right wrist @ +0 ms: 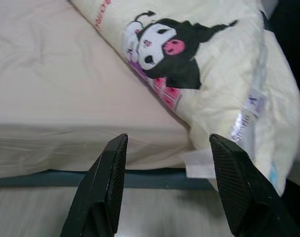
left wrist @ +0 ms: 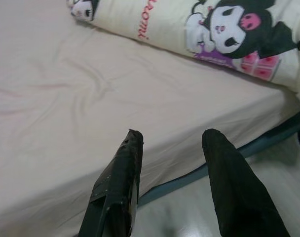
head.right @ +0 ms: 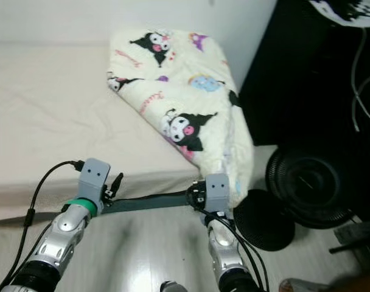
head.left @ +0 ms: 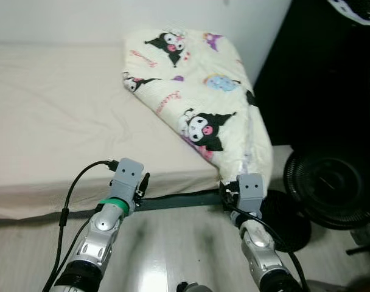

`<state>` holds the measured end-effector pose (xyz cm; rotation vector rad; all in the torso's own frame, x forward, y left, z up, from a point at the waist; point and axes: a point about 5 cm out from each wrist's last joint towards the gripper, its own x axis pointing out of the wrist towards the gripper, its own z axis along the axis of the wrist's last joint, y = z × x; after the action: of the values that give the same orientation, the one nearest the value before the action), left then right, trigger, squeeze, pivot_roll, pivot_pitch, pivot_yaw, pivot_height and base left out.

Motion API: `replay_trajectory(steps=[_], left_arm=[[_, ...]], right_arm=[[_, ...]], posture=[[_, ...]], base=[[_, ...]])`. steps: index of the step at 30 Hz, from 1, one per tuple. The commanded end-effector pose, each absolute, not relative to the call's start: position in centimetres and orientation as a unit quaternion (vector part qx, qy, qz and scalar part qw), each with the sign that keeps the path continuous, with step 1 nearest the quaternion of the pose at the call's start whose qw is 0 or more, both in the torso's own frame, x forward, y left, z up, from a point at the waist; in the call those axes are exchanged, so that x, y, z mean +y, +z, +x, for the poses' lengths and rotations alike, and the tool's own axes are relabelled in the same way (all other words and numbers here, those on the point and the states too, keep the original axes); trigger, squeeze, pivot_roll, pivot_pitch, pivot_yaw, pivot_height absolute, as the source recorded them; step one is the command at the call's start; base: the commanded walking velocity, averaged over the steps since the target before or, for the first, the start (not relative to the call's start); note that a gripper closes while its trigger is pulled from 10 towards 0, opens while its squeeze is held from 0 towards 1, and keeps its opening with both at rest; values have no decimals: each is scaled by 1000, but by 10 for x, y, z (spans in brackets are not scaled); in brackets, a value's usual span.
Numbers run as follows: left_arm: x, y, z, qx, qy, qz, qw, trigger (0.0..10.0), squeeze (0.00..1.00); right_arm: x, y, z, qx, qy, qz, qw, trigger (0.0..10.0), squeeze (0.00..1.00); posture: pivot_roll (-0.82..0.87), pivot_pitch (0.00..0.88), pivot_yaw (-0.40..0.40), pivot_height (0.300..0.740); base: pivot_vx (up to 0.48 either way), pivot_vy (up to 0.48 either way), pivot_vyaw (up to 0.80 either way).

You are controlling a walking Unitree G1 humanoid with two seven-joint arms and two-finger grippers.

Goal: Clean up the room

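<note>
The cartoon-print blanket (head.left: 197,91) is seen bunched at the bed's (head.left: 51,121) right corner, its long axis slanting toward the nearer right pincer (right wrist: 165,163); both it and the left pincer (left wrist: 172,158) are held open.

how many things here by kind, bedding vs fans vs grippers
bedding: 2, the cartoon-print blanket and the beige mattress sheet
fans: 1, the black fan on the floor
grippers: 2, left gripper and right gripper, both open
total: 5
</note>
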<state>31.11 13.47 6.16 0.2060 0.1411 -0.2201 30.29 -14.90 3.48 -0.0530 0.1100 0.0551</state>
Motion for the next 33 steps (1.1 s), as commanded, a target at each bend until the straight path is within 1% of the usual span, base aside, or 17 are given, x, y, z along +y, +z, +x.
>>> replay_trajectory(steps=[1,6,12,14,16,22,33], left_arm=[[133,52,305,86,-112,106,984,10000,0],[134,52,304,87,-109,107,984,10000,0],[140,46,300,97,-90,102,986,10000,0],[140,46,300,97,-90,102,986,10000,0],[144,44,299,102,-68,93,988,10000,0],[157,39,295,111,-45,103,987,10000,0],[161,38,295,114,-36,106,987,10000,0]], right_arm=[[-151,30,299,63,27,-31,997,10000,0],[-150,29,299,66,28,-32,997,10000,0],[-149,24,296,80,38,-36,995,10000,0],[-149,24,296,80,38,-36,995,10000,0],[-149,25,297,81,47,-40,995,10000,0],[-146,30,302,76,57,-44,995,10000,0],[-146,25,297,81,57,-43,994,10000,0]], posture=[[37,35,29,740],[42,37,25,740],[63,36,-9,740],[63,36,-9,740],[73,52,-23,740],[73,59,-27,740],[74,61,-29,740]], base=[[0,0,0],[0,0,0],[0,0,0],[0,0,0],[0,0,0],[0,0,0],[0,0,0]])
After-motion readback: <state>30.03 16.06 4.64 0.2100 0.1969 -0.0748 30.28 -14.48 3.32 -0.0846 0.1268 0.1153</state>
